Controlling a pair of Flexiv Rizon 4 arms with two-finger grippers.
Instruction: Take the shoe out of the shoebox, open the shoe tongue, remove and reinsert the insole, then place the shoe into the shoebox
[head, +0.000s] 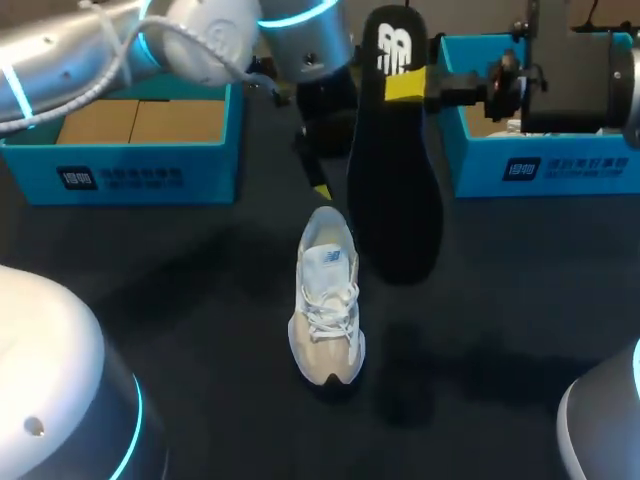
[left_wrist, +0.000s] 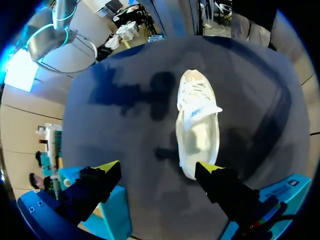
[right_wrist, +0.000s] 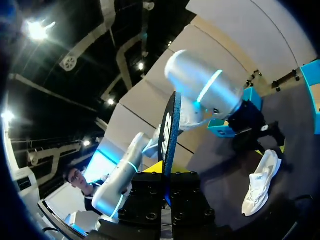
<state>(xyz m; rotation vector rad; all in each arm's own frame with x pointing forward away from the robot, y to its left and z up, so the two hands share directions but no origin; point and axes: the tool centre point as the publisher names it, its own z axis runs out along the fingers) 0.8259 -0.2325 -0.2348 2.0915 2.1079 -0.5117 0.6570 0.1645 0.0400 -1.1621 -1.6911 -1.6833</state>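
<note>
A white shoe (left_wrist: 197, 130) lies on a dark table (left_wrist: 120, 115), its heel end nearest the left gripper (left_wrist: 157, 167), whose yellow-tipped fingers stand wide apart, holding nothing.

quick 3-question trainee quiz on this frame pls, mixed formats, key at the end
1. True or false: the shoe is inside one of the two blue boxes.
2. Multiple choice: what is the right pincer shut on? A) the insole B) a shoelace C) a box lid
3. Fill in: the left pincer, above the table near the shoe's heel, has its fingers ___ and holds nothing.

Key
1. False: the shoe stands on the table, outside both boxes.
2. A: the insole is held up, clear of the shoe.
3. open
</note>
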